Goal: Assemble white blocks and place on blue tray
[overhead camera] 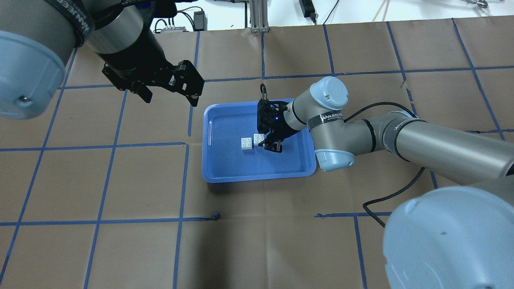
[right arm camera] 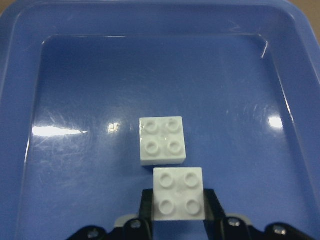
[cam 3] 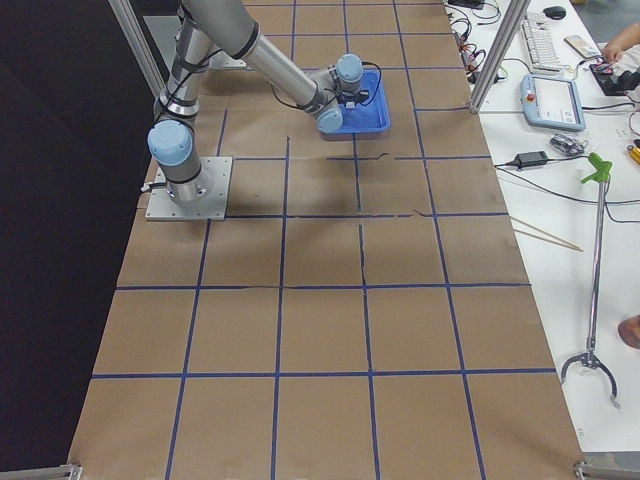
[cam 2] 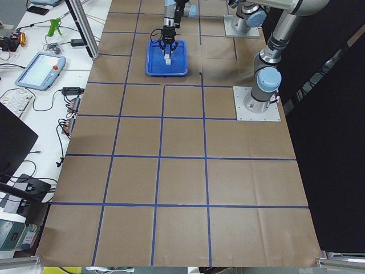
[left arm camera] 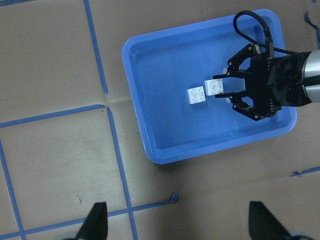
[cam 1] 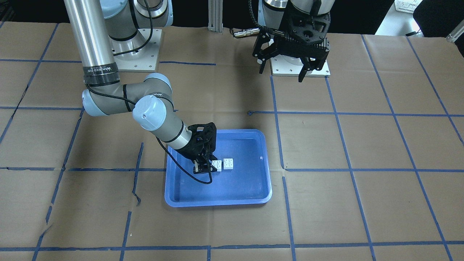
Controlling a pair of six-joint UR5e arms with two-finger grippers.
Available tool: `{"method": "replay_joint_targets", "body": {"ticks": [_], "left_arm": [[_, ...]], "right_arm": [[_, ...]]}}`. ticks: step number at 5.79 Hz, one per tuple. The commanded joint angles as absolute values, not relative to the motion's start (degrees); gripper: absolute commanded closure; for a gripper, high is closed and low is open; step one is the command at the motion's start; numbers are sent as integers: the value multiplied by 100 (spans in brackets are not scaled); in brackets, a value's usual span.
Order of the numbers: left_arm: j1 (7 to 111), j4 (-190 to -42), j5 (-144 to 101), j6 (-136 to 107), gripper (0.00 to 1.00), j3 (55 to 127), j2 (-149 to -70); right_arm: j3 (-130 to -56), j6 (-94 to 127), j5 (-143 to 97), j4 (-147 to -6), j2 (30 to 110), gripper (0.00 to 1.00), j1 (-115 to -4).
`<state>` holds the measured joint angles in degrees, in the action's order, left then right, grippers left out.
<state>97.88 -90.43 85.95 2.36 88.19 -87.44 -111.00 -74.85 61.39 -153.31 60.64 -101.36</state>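
Note:
Two white 2x2 blocks lie side by side, apart, in the blue tray point(cam 1: 217, 202). My right gripper point(right arm camera: 178, 215) is low inside the tray and shut on the near white block point(right arm camera: 178, 194), with a pad against each side. The free white block point(right arm camera: 162, 140) lies just beyond it. In the overhead view the right gripper point(overhead camera: 263, 139) holds its block point(overhead camera: 259, 138) beside the free one point(overhead camera: 247, 143). My left gripper point(overhead camera: 168, 90) is open and empty, high above the table to the left of the tray point(overhead camera: 257, 178).
Brown paper with blue tape lines covers the table point(overhead camera: 120, 192). The right arm's elbow and cable point(overhead camera: 377, 200) lie over the table to the right of the tray. The robot bases point(cam 1: 301, 69) stand at the table's back edge.

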Motion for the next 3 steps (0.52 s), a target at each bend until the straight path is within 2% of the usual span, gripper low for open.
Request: {"method": "replay_joint_targets", "body": {"ticks": [1, 3], "left_arm": [[9782, -9053, 8596, 237, 1, 8807, -8736], [9782, -9053, 8596, 237, 1, 8798, -8736]], "right_arm": [[-11127, -7418, 6144, -15328, 6064, 74, -10177], [-11127, -7409, 6126, -15372, 6064, 74, -10257]]}}
